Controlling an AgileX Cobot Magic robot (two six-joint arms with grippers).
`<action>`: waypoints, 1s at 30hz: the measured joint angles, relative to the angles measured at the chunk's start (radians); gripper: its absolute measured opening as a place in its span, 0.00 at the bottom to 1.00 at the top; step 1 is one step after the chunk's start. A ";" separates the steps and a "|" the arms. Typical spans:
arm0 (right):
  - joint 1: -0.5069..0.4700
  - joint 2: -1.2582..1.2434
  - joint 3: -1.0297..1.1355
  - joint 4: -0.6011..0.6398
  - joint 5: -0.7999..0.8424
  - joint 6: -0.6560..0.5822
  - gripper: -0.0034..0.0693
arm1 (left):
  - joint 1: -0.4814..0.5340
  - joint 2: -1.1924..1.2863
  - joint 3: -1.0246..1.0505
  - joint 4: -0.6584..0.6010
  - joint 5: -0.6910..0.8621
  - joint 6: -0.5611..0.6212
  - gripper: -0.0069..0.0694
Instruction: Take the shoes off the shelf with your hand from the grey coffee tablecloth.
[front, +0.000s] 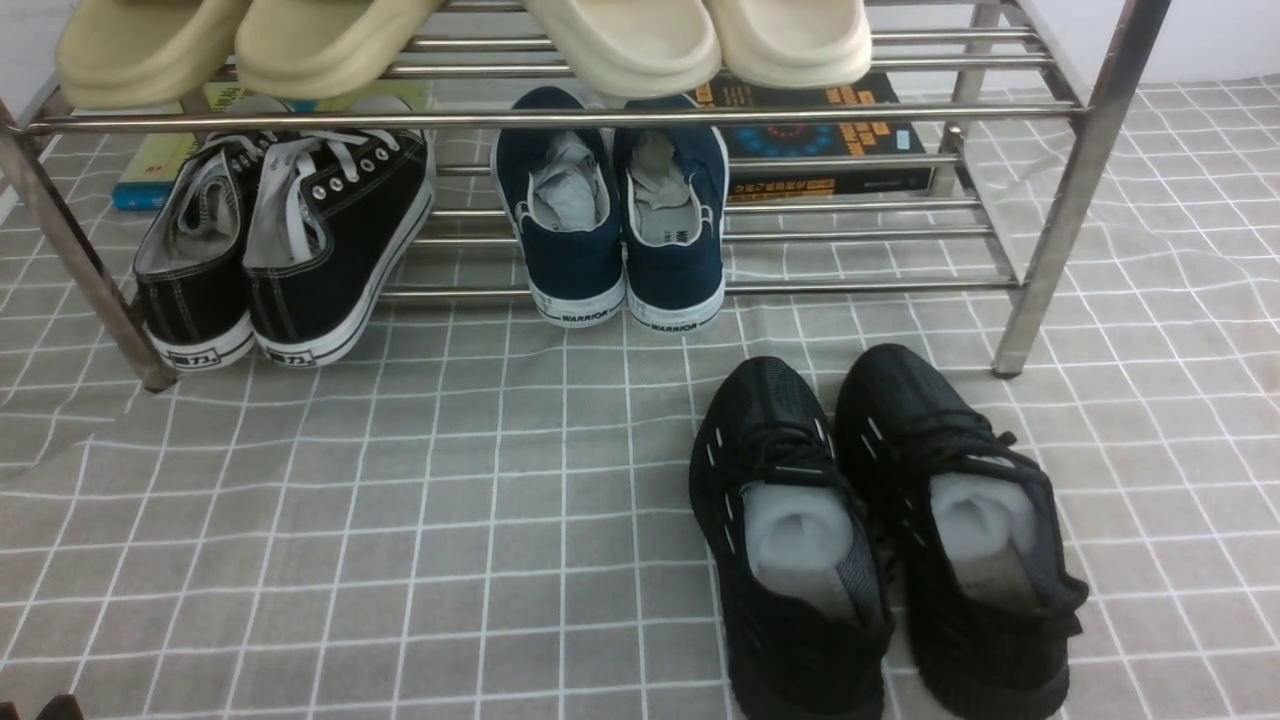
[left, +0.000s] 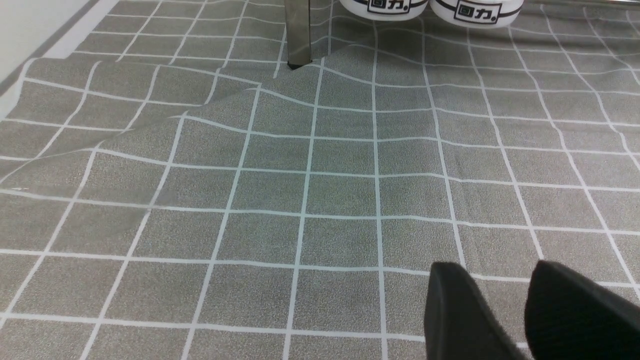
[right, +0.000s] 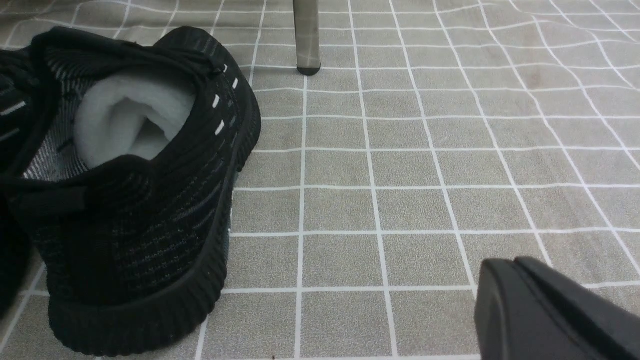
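Shoes (front: 880, 530) sit side by side on the cloth (front: 400, 520), just in front of the shelf (front: 1050, 200) by its right leg, off the bars. Right fingers (right: 545, 310) pressed together, empty, near the right shoe's heel, not touching. Left fingers (left: 465, 310) slightly apart, empty, over bare cloth near the shelf's left leg.

Only the left gripper's fingertips show in the front view. In the left wrist view, the left gripper (left: 500, 295) hangs low above the grey coffee tablecloth (left: 320, 190), its two black fingers (left: 460, 310) standing apart with a strip of cloth visible between them, holding nothing. In the right wrist view, the right gripper (right: 520, 285) hovers just above the same cloth, fingers (right: 505, 310) pressed together, empty.
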 joint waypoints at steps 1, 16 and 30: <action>0.000 0.000 0.000 0.000 0.000 0.001 0.07 | 0.000 0.000 0.000 0.000 0.000 0.000 0.40; -0.001 0.000 0.001 0.000 0.000 0.009 0.09 | 0.000 0.000 0.000 0.000 0.000 0.000 0.40; -0.001 0.000 0.001 0.001 -0.003 0.009 0.10 | 0.000 0.000 0.000 0.000 0.000 0.000 0.40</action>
